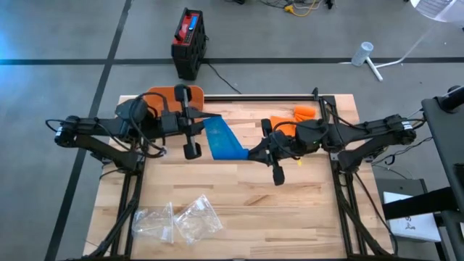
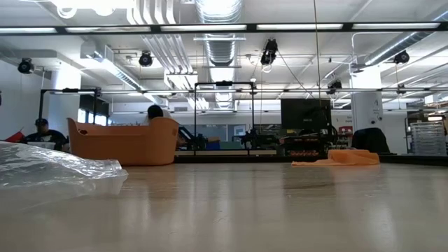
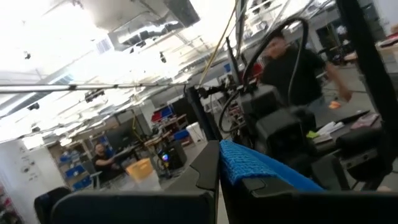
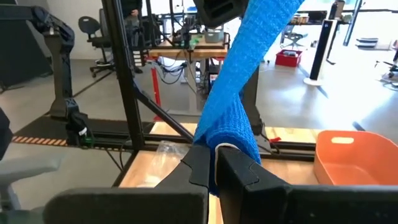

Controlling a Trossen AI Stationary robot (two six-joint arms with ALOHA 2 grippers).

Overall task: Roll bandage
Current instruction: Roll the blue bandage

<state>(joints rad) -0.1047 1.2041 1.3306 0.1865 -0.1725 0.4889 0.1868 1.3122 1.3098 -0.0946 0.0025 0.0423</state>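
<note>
A blue bandage (image 1: 223, 139) stretches in the air above the middle of the table, between my two grippers. My left gripper (image 1: 205, 122) is shut on its far-left end; in the left wrist view that end (image 3: 249, 165) sticks out past the fingers. My right gripper (image 1: 255, 154) is shut on the thicker, rolled end (image 4: 231, 127). From there the strip (image 4: 249, 56) climbs with a twist toward the left gripper. Neither gripper shows in the low view. My left gripper pinches the bandage's flat free end (image 3: 235, 163) between its two fingers, coming about level from the table's left. The strip leaves the fingers toward the right arm, clear of the table. My right gripper pinches the bandage's rolled end (image 4: 217, 152) between its two fingers, coming level from the table's right. The roll sits just above the fingertips, clear of the table. The strip runs up from it, straight and twisted once.
An orange basket (image 1: 174, 94) stands at the far edge behind the left arm, and an orange cloth (image 1: 304, 112) lies at the far right. Clear plastic bags (image 1: 177, 219) lie near the front left. People stand in the room beyond the table.
</note>
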